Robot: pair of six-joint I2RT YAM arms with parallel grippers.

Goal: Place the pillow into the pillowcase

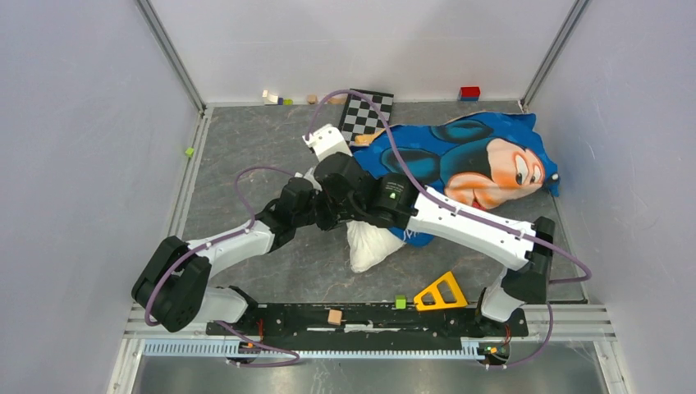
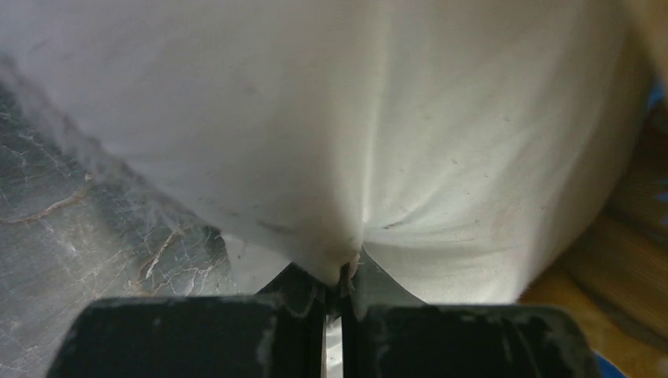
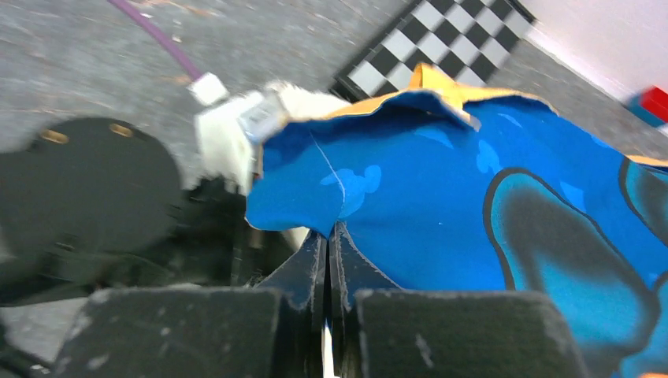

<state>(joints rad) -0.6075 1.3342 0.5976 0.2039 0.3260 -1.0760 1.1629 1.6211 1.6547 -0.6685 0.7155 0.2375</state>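
Both arms outstretched inward, grippers (image 2: 344,274) (image 3: 329,235) on pillow (image 2: 315,118), pillowcase (image 3: 441,205).

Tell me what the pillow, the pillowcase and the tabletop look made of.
The pillow: matte off-white cloth over soft filling; it puckers into folds where the left gripper pinches it. The pillowcase: thin printed fabric, blue outside, orange on the reverse; its edge ripples. The tabletop: hard, grey with pale veins, probably stone-look laminate, though real stone is possible.

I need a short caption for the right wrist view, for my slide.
Right gripper shut on the blue edge of the pillowcase, with a checkerboard behind.
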